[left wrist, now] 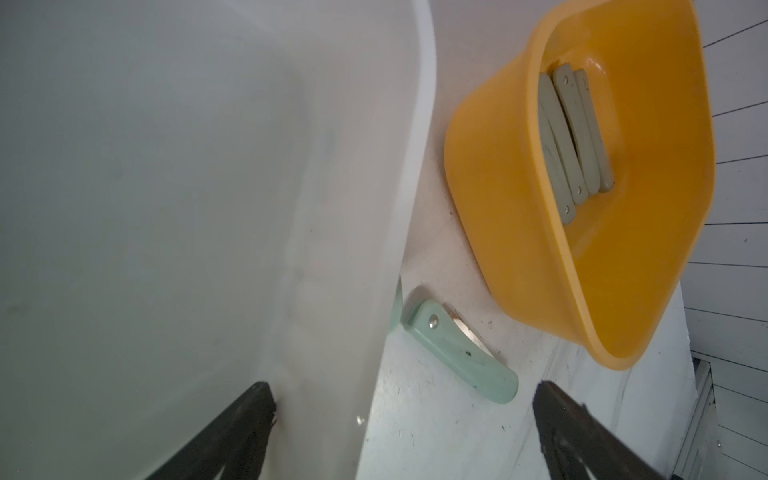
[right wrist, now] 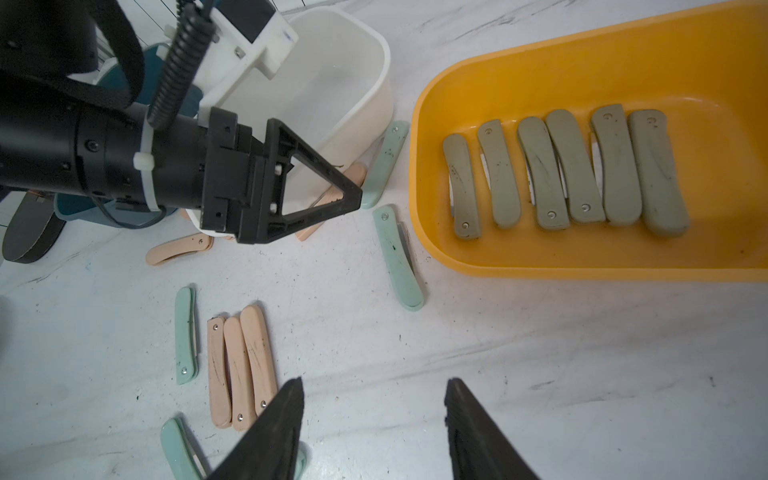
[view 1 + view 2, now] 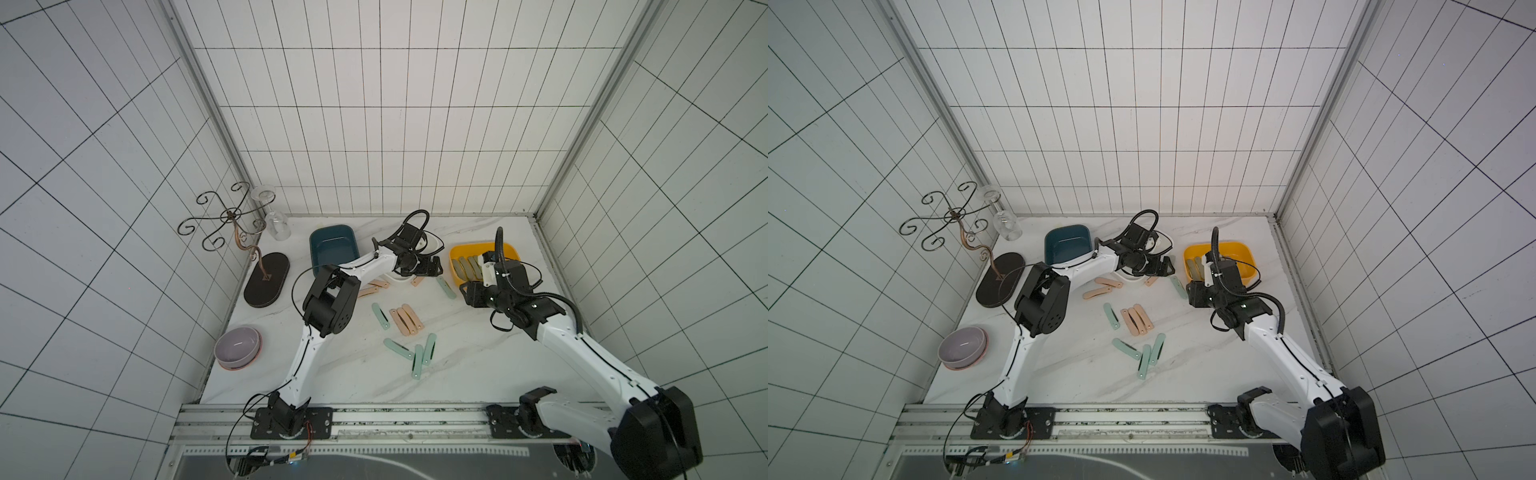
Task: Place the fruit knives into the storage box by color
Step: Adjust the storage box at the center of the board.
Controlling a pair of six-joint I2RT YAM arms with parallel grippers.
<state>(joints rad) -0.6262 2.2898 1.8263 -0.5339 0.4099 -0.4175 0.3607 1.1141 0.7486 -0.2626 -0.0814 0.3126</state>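
Well, the grey ones look done: six olive-grey knives [image 2: 561, 174] lie side by side in the yellow box [image 2: 540, 266], ahead of the right jaws [image 2: 374, 436] and off to one side. Those jaws stand apart w/ nothing betw. them, hanging over the bare surface [image 2: 540, 353]. That's prob. so they are free for the next pick.

A mint-green knife [image 2: 397, 257] lies flat just ahead of them, near the yellow box's wall but not touching it. It has room round its near end, so it looks like the easy one to grab. Three peach-pink knives [image 2: 241, 365] lie just beside the right jaws, packed tight and touching each other. Getting one out alone may be hard.

The left jaws [image 1: 407, 449] are wide open too and hold nothing. The wall of the white box [image 1: 415, 124] runs up betw. them, w/ one side over the inside and one outside. I think they hang there because that box is for one colour, but I can't tell which. The box looks empty. A second mint knife [image 2: 386, 164] lies along the outside of that box, just under the left jaws.

The teal box [image 3: 332, 249] sits behind the left jaws, away from the yellow one, and also looks empty. So pink and mint all wait on the surface. Only grey is sorted, about a third of the job.
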